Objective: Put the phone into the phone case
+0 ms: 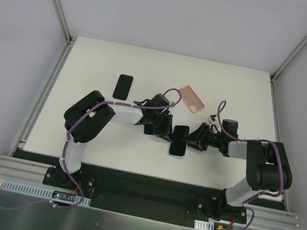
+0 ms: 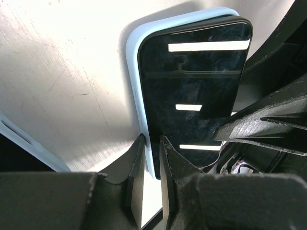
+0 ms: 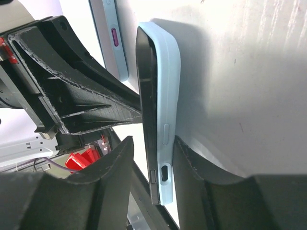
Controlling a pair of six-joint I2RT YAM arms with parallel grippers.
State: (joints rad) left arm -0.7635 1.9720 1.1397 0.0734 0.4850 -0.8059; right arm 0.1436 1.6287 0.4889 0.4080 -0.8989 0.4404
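Observation:
The black phone point(image 1: 180, 139) lies in the light blue phone case point(image 1: 177, 154) at the table's middle, between both grippers. In the left wrist view the phone point(image 2: 192, 91) fills the case point(image 2: 133, 62), and my left gripper point(image 2: 151, 146) is shut on the case's long rim. In the right wrist view the phone point(image 3: 145, 110) and case point(image 3: 168, 96) are edge-on, with the phone's near end standing slightly proud of the case. My right gripper point(image 3: 152, 143) straddles that end: one finger touches the case's back, the other stands off the screen.
A second black phone point(image 1: 123, 87) lies at the back left and a pink case point(image 1: 192, 99) at the back centre. Another light blue case point(image 3: 112, 38) lies just beside the left gripper point(image 1: 161, 129), close to the right gripper point(image 1: 195, 139).

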